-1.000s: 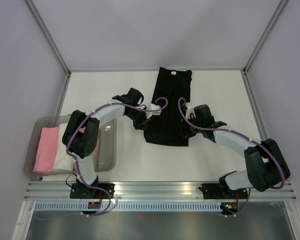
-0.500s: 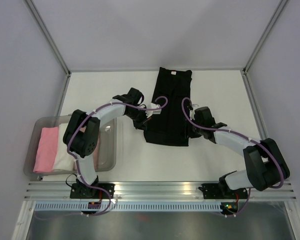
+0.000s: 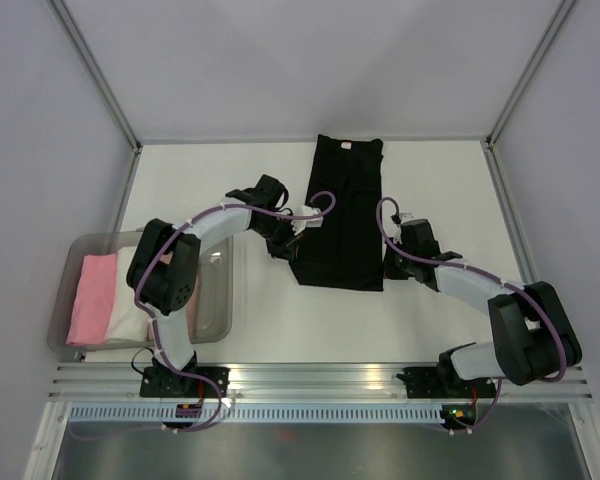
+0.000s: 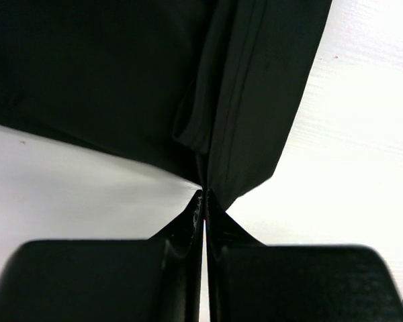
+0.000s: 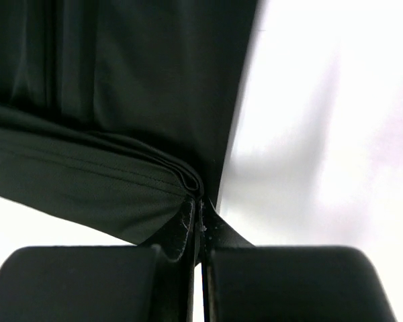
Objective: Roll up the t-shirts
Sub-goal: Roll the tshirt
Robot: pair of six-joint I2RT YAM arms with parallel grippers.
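Observation:
The black t-shirt (image 3: 345,210) lies folded into a long strip on the white table, its small neck label (image 3: 347,146) at the far end. My left gripper (image 3: 293,243) is shut on the strip's near left corner. In the left wrist view the closed jaws (image 4: 205,194) pinch a fold of the black cloth (image 4: 121,74). My right gripper (image 3: 389,262) is shut on the near right corner. The right wrist view shows the layered hem (image 5: 121,174) caught between the closed jaws (image 5: 200,201). A pink roll (image 3: 92,297) and a white roll (image 3: 130,300) sit in the bin at left.
The clear plastic bin (image 3: 223,300) stands at the near left, beside the left arm's base. Metal frame posts (image 3: 120,120) rise at the table's far corners. An aluminium rail (image 3: 320,375) runs along the near edge.
My right gripper has slid right and nearer, then closed on the shirt's near right corner. The near hem has shifted slightly right. The left gripper keeps its hold.

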